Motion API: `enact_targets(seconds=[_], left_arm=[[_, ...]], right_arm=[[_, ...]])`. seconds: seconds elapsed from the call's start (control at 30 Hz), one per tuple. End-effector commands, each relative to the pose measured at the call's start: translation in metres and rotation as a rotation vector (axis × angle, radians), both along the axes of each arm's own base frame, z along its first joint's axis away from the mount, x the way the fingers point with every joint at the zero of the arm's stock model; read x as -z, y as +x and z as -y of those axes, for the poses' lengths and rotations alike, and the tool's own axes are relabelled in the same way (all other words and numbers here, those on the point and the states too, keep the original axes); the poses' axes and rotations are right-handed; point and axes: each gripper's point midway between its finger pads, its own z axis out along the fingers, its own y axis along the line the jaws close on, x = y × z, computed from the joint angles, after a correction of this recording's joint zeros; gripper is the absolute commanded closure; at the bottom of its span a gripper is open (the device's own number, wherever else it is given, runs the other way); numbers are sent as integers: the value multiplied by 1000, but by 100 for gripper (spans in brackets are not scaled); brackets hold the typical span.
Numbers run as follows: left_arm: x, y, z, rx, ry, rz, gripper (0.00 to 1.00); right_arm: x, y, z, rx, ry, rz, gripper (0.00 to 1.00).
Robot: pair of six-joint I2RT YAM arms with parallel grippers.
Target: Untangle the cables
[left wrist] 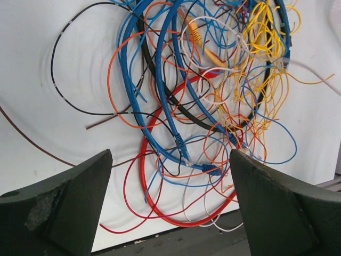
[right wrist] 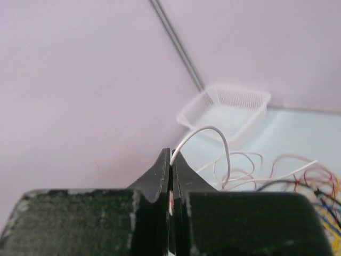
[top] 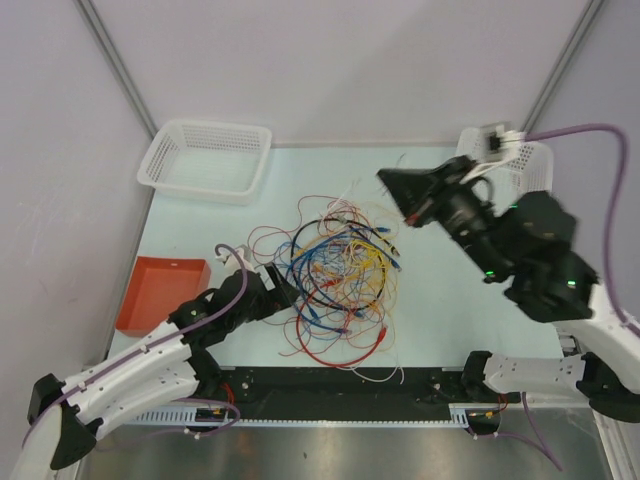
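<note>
Because the cables (top: 335,270) look light, limp and snag-prone, an outer loop or free end should suit gripping. Right gripper (right wrist: 171,156) is clenched, apparently pinching a white wire (right wrist: 209,127); left gripper (left wrist: 170,160) gapes empty.

Top cam looks down from behind; L wrist close on cables (left wrist: 213,106), R wrist faces basket (right wrist: 226,109), both in top.

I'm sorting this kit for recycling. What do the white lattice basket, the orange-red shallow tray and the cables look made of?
White lattice basket: moulded plastic, seemingly slightly translucent, judging by its thin, even ribs.
Orange-red shallow tray: probably plastic with a matte finish, since the colour is uniform and the rim rounded.
Cables: smooth, faintly glossy, coloured insulation that looks like plastic. Their cores cannot be seen.
</note>
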Motion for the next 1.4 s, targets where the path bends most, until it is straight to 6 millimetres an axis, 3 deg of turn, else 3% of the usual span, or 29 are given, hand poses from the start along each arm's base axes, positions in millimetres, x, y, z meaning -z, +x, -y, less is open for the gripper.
enact_targets(seconds=[0.0,0.13,0.33,0.47,0.53,0.57,0.6,0.63,0.7,0.73,0.93,1.03,1.13,1.3,1.33,1.37], left_arm=[[-24,12,12,5,-45,56,4],[-27,15,17,11,-59,67,4],[-45,21,34,63,-122,123,4],[-59,24,48,118,-177,179,3],[-74,26,58,162,-224,234,3],[-76,26,61,172,-233,243,3],[-87,29,67,187,-268,279,3],[-86,29,71,207,-263,283,3],[-106,31,84,253,-315,331,2],[-104,32,89,268,-310,325,3],[-142,21,127,443,-385,421,2],[-141,21,138,477,-350,407,2],[-124,19,141,476,-330,353,2],[-96,7,138,468,-350,278,3],[-93,4,137,470,-349,270,3],[-87,2,135,467,-342,254,3]], right_arm=[[-41,-5,43,84,-80,55,100],[-83,-10,71,136,-53,116,100],[-105,-3,100,257,-39,148,100],[-154,-13,134,314,106,224,100],[-166,-16,138,317,133,239,100],[-165,-11,128,311,117,234,100],[-169,-15,132,302,120,235,100],[-169,-14,129,297,115,229,100],[-158,-10,118,285,85,205,100],[-155,-8,115,284,80,196,100],[-148,-8,118,296,85,185,100],[-142,1,123,363,32,196,100],[-135,19,131,508,-49,222,100],[-171,46,153,689,39,297,100],[-169,62,139,698,21,295,100],[-187,64,156,727,81,315,100]])
